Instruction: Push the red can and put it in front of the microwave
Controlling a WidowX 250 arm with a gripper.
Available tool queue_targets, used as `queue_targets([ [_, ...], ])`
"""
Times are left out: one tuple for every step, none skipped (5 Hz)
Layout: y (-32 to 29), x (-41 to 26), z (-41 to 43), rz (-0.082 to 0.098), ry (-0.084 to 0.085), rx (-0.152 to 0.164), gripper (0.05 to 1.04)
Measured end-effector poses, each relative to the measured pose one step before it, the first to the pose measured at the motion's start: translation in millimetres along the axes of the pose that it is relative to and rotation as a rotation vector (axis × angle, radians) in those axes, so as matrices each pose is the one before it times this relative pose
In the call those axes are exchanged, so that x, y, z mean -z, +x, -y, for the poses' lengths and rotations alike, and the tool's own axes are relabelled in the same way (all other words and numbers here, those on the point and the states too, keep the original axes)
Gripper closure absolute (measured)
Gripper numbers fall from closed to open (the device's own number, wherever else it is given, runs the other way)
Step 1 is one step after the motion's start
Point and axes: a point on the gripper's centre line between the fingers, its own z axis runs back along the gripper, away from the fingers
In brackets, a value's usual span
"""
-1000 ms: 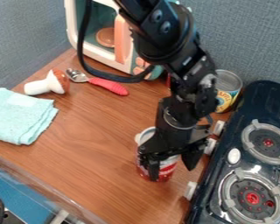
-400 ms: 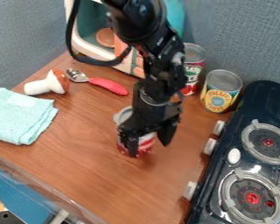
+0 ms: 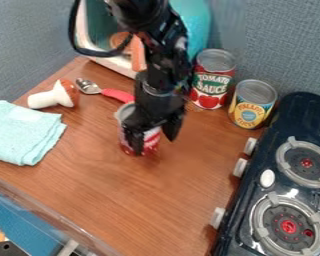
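One snag I'd watch for: the claw (image 3: 153,141) is spread wide astride the red can (image 3: 149,146), no clear grip, on the counter (image 3: 122,200) short of the microwave (image 3: 199,25), so the spoon (image 3: 116,94) just beyond could catch its base and tip it.

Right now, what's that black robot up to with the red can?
The robot arm has its hand down at the red can, with its two fingers spread apart. Its job is to push the can in front of the microwave. The can is standing up on the wooden table, out from the microwave, and there's a gap between them. A spoon with a red handle lies near the can.
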Motion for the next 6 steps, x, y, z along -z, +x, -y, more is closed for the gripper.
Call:
queue_targets([
  [25.78, 0.22, -5.41, 0.0358, 0.0083, -0.0656, 0.083],
  [20.70, 1.18, -9.61, 0.0166, 0.0129, -0.0773, 0.084],
  [20.68, 2.62, -1.79, 0.0184, 0.0078, -0.0617, 0.084],
  [20.44, 4.65, -3.46, 0.0085, 0.0067, -0.0511, 0.083],
  [2.56, -4.27, -3.11, 0.0088, -0.0031, -0.0046, 0.083],
  [-7.36, -28.79, 3.04, 0.0052, -0.0696, 0.0340, 0.084],
])
